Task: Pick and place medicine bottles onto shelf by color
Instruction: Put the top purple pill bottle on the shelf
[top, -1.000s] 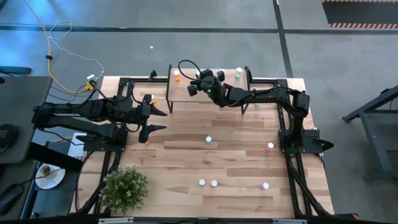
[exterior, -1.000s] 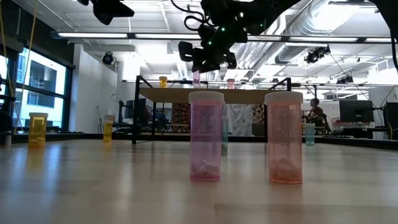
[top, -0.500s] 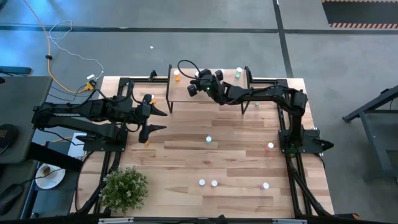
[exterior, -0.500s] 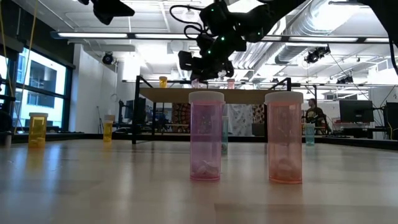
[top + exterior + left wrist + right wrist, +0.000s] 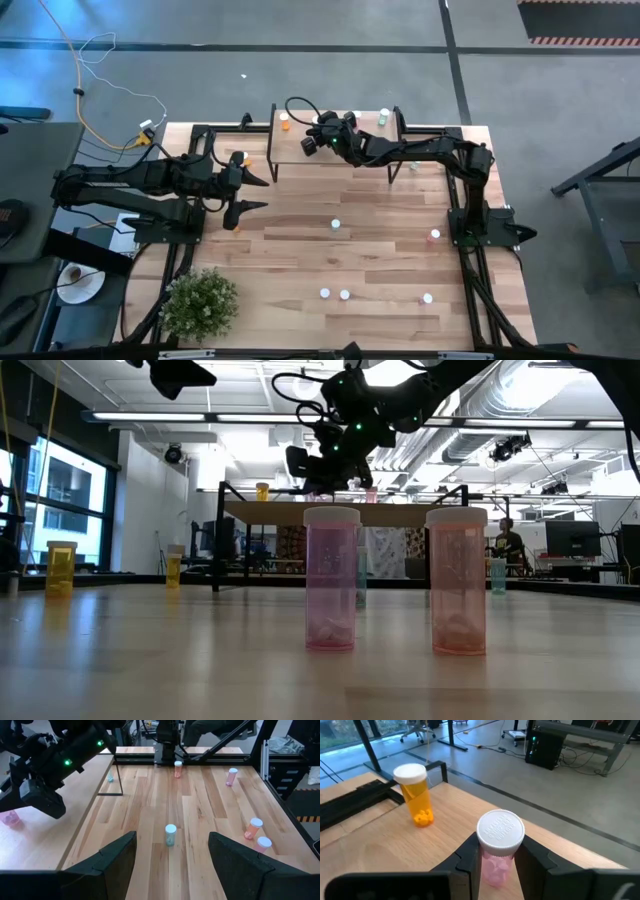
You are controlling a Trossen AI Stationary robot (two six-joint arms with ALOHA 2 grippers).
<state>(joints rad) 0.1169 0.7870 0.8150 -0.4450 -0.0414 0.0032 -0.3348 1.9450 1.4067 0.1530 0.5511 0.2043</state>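
The shelf (image 5: 296,157) stands at the table's far edge. On it are an orange bottle (image 5: 415,795) and a green one (image 5: 384,118). My right gripper (image 5: 498,848) reaches over the shelf's left part, shut on a pink bottle (image 5: 499,840) with a white cap, close beside the orange one. My left gripper (image 5: 258,192) hangs open above the table's left side, holding nothing. Several more bottles stand on the table, among them a pale green one (image 5: 170,835) and two pink ones (image 5: 331,580) near the front. My right gripper pinches the pink bottle's body just under the cap (image 5: 496,863) between its two fingers (image 5: 470,854), one on each side. The fingers come slanting down from the table's right. The bottle stands upright. Its base is hidden by the gripper, so I cannot tell whether it rests on the shelf.
Loose bottles are scattered over the table's middle and near right (image 5: 435,235). A potted plant (image 5: 200,300) sits at the near left corner. Black frame rails (image 5: 470,270) run along both sides. The shelf's middle is bare wood.
My right gripper has carried the pink bottle a little toward the shelf's left end and downward, turning slightly at the wrist. It has stayed shut on the bottle, which remains upright.
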